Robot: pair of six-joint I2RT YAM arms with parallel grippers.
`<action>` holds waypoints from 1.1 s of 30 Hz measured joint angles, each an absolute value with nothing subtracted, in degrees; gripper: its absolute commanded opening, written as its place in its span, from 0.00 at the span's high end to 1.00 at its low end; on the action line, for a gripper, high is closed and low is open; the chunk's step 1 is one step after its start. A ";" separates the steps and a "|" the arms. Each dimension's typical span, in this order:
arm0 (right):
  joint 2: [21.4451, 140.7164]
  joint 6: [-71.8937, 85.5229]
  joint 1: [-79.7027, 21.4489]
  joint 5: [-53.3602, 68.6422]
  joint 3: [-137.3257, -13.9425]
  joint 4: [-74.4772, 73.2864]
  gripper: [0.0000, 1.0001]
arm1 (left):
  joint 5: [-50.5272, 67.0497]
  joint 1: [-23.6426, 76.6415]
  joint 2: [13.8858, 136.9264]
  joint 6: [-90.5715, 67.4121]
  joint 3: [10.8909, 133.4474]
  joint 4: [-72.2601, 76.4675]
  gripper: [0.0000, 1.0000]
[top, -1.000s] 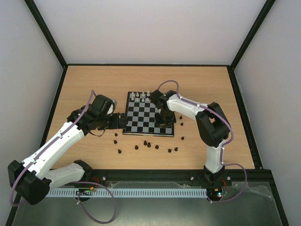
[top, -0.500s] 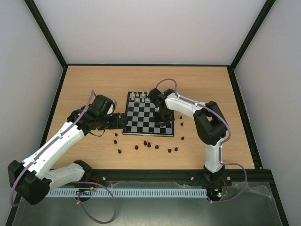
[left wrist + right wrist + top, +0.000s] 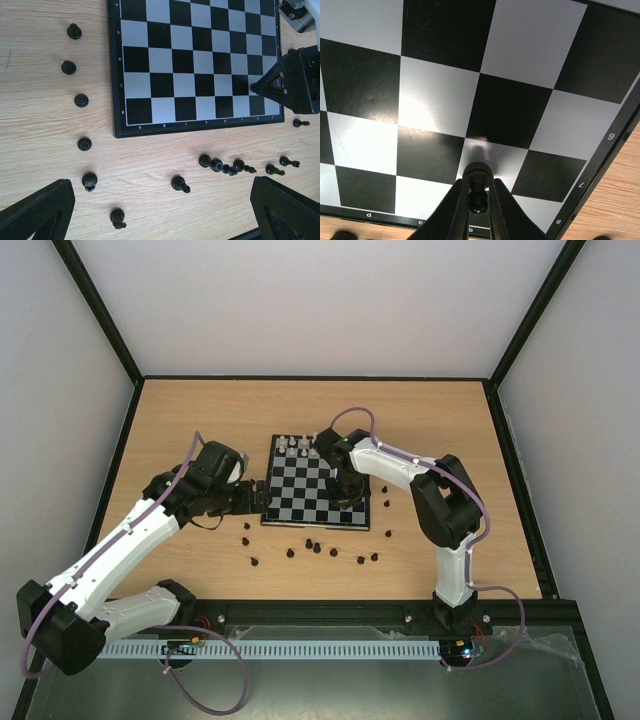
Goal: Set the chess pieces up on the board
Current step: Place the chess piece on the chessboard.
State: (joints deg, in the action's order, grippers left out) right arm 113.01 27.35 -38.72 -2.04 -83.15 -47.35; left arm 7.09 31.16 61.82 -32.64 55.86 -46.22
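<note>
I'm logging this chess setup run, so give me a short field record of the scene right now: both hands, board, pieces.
right hand: shut on a dark piece, over a pale square near the board's near right corner
left hand: open, holding nothing, beside the board's left edge
board: flat on the table, mostly bare
white pieces: a few standing along the far edge
loose dark pieces: scattered on the table around the board

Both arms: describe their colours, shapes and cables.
The left arm and right arm share white tubular links, black joints and black bases. A pale purple cable loops along each. The left gripper and right gripper are black, with wedge-shaped fingers tapering to narrow tips.
</note>
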 measured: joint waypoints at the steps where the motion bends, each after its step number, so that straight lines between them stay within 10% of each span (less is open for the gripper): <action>1: 113.03 27.35 -38.72 -2.04 -83.15 -47.35 0.86 | 7.09 31.16 61.82 -32.64 55.86 -46.22 0.01; 10: 112.95 26.87 -38.72 -2.87 -89.41 -49.52 0.76 | 7.09 31.16 61.84 -32.64 55.86 -46.22 0.01; 20: 107.57 27.14 -33.65 -3.29 -89.56 -50.65 0.39 | 7.03 31.16 62.61 -32.64 55.88 -46.19 0.01; 33: 107.00 26.00 -20.40 -3.01 -83.15 -48.51 0.47 | 6.17 31.16 65.17 -32.99 56.01 -45.82 0.01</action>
State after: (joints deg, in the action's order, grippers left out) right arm 107.00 26.00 -20.40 -3.01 -83.15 -48.51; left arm 6.17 31.16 65.17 -32.99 56.01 -45.82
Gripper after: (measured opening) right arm 0.563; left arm 0.991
